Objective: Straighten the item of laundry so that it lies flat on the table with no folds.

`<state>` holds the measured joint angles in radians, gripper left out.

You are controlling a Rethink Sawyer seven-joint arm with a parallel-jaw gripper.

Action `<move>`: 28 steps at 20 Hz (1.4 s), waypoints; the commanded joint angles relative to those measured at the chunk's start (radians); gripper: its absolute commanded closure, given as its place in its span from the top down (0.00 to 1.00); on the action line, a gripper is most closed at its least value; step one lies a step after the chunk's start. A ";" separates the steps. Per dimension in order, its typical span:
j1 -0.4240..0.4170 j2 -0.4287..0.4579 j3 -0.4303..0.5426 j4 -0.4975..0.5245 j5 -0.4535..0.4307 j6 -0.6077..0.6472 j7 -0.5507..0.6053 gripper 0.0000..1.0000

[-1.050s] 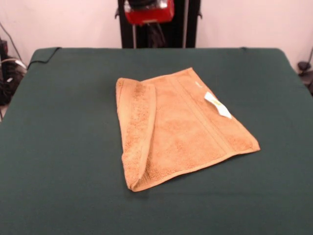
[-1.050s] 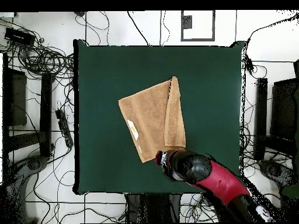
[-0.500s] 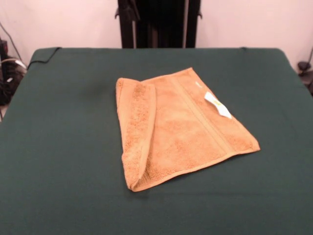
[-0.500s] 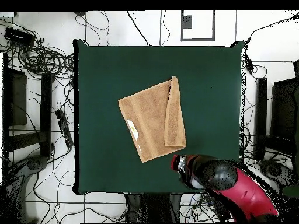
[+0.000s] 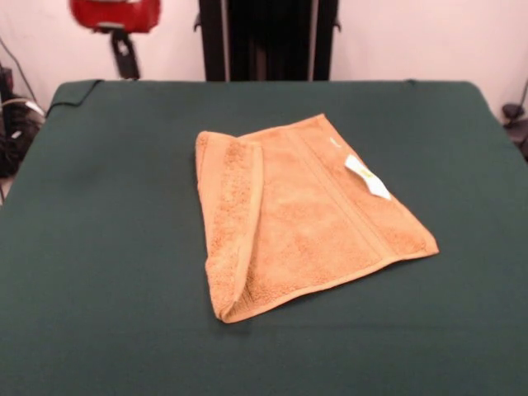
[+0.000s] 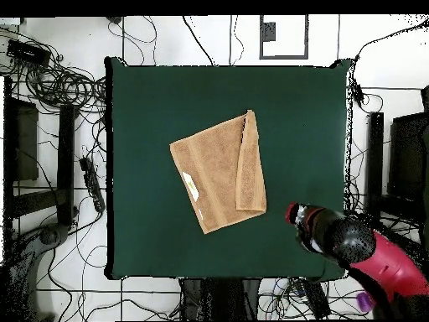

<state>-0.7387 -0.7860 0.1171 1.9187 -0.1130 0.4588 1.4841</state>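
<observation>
The towel (image 5: 301, 214) lies mid-bench (image 5: 107, 247), one long strip doubled over along its edge (white tag (image 5: 367, 176) showing on the opposite side). The claw (image 5: 125, 58) hangs off by the bench's corner, well apart from the cloth; it's closed. The risk: pinching both layers and dragging the whole towel.

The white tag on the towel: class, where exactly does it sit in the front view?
In the front view the white tag lies on the towel along its right-hand edge, toward the far corner, with bare table beyond it.
</observation>
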 commanded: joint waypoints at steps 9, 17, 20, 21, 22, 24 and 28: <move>-0.040 0.095 0.230 -0.308 -0.330 0.023 -0.235 0.00; -0.044 0.075 0.253 -0.290 -0.402 0.039 -0.195 0.00; -0.041 0.083 0.263 -0.277 -0.400 0.056 -0.174 0.00; -0.039 0.084 0.265 -0.270 -0.399 0.059 -0.165 0.00; -0.036 0.084 0.264 -0.262 -0.398 0.059 -0.151 0.00; -0.030 0.084 0.261 -0.243 -0.395 0.059 -0.121 0.00; -0.012 0.086 0.248 -0.211 -0.383 0.040 -0.061 0.00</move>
<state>-0.8003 -0.7162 0.2569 1.6402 -0.4781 0.4109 1.4839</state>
